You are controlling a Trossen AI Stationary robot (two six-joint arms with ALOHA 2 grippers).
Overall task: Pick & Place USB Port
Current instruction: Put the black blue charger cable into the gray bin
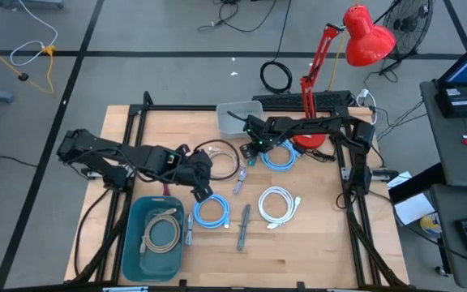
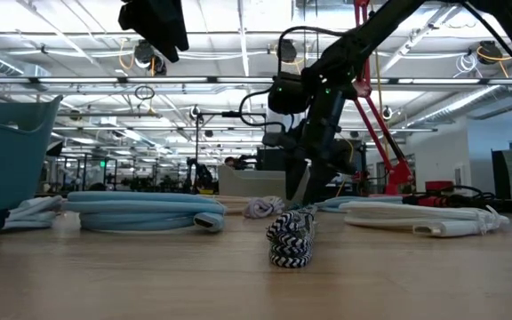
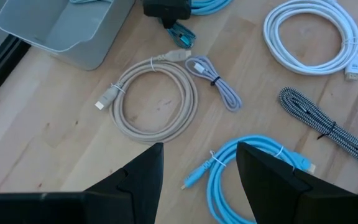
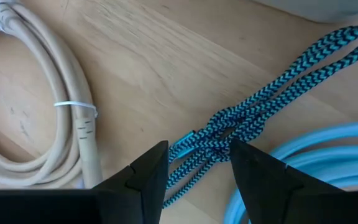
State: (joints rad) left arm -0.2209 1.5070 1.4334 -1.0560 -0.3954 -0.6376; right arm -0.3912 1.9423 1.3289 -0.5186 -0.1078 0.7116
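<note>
A teal-and-black braided USB cable [image 4: 229,134], tied in a bundle, lies flat on the wooden table near the far middle. My right gripper [image 4: 197,155] points steeply down over it, open, one finger on each side of the bundle's tied middle; no touch shows. The high view has this gripper [image 1: 252,152] between a beige coil [image 1: 220,158] and a light-blue coil [image 1: 280,156]. My left gripper [image 3: 201,155] hangs open and holds nothing, above another light-blue coil [image 3: 260,180], left of the table's middle [image 1: 199,188].
A white coil [image 1: 278,203], a small lilac cable [image 1: 239,180] and a black-and-white braided cable [image 1: 243,235] lie nearer the front. A teal bin [image 1: 132,219] holding a beige cable stands front left. A grey bin [image 1: 235,113] and a red lamp [image 1: 363,36] stand at the far edge.
</note>
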